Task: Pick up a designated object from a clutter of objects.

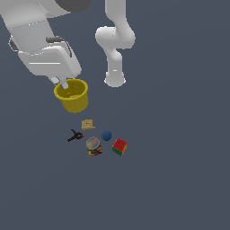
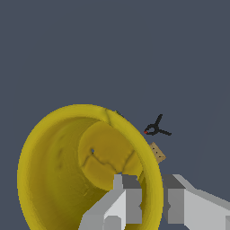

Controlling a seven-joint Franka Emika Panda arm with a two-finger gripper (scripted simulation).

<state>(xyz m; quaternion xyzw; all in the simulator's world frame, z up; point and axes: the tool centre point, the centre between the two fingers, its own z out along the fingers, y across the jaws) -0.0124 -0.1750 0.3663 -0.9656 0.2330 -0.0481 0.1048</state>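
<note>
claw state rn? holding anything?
Claw: shut on the yellow cup, one finger inside the rim and the other outside, pinching the wall. The cup looks lifted clear of the other items.

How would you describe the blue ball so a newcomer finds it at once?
Start at the yellow cup held by the tool, then drop to the cluster of small things below it. The blue ball sits between the tan block and the red-and-green cube. It alone is round and plain blue.
</note>
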